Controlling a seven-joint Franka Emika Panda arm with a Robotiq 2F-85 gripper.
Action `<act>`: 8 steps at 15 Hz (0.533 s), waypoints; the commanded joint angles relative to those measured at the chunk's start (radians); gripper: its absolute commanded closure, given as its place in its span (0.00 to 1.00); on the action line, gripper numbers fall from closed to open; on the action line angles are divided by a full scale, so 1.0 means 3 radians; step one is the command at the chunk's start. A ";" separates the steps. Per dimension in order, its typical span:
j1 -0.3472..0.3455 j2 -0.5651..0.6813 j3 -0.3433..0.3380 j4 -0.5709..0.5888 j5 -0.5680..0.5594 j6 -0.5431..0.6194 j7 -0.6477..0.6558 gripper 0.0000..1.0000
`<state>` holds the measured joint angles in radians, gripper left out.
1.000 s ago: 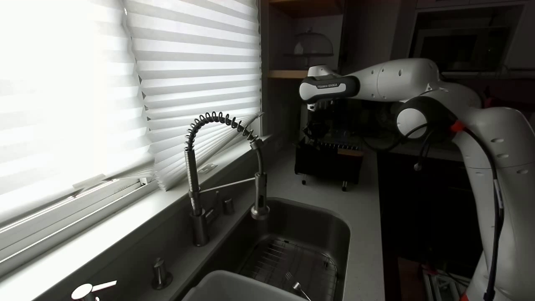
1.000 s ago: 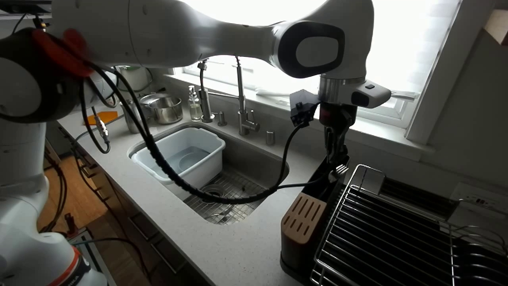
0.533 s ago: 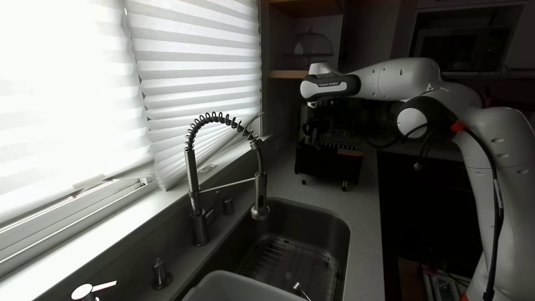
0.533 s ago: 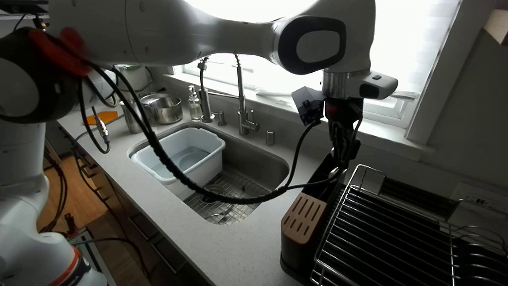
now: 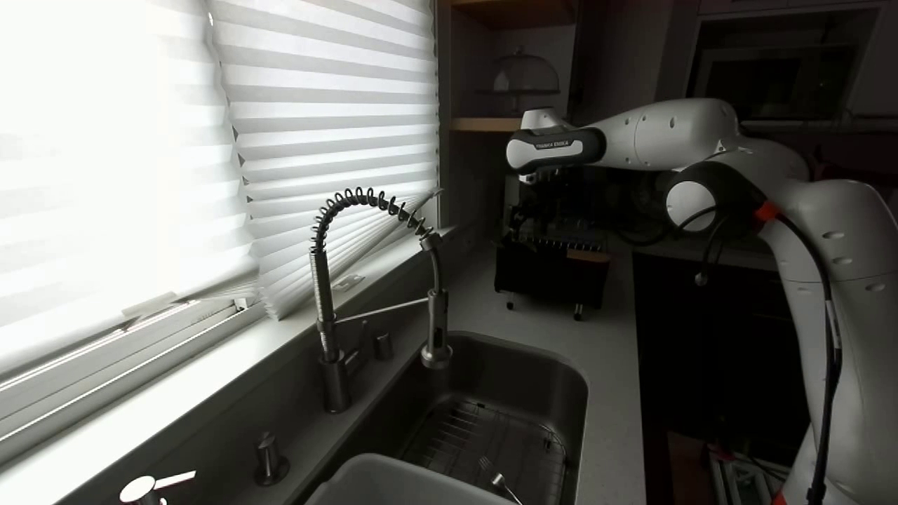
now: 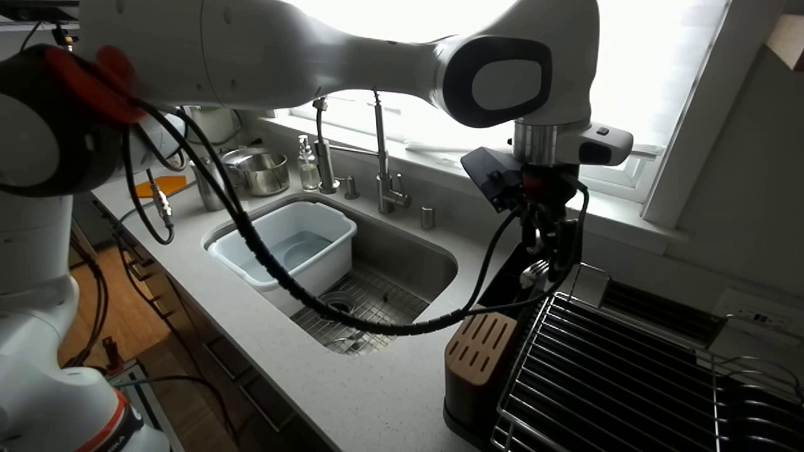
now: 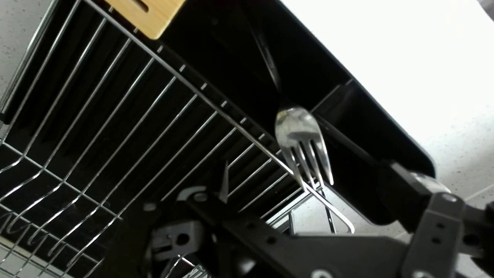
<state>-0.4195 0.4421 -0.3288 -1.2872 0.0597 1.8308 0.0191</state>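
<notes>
A metal fork (image 7: 301, 127) leans tines up in the black utensil holder (image 7: 343, 69), its handle running down into the dark compartment. My gripper (image 7: 308, 185) stands open in the wrist view, one finger on each side of the fork's tines, apparently without gripping it. In an exterior view the gripper (image 6: 545, 257) hangs just above the fork (image 6: 535, 274), over the back end of the holder. Whether a finger touches the fork I cannot tell. The gripper (image 5: 523, 224) is only a dark shape in the dimmer exterior view.
A wire dish rack (image 7: 185, 82) adjoins the holder. The holder's front has a slotted wooden block (image 6: 482, 342). Beyond lie the sink (image 6: 408, 251) with a white tub (image 6: 314, 276), and a tall faucet (image 5: 326, 308). Another fork (image 5: 499, 480) lies in the sink. A cable (image 6: 377, 328) loops from the arm.
The jaws have gone from closed to spread apart. My wrist has turned and shifted slightly right in an exterior view, rising a little and then sinking. The fork still stands in the holder.
</notes>
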 commanded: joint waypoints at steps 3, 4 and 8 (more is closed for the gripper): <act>-0.0046 -0.0007 0.0016 -0.0136 0.0037 0.0086 -0.0222 0.00; -0.0045 0.0000 0.0015 -0.0144 0.0033 0.0090 -0.0244 0.00; -0.0011 0.0009 0.0000 -0.0095 0.0000 0.0030 -0.0157 0.00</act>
<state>-0.4229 0.4449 -0.3288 -1.3158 0.0597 1.8398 -0.0279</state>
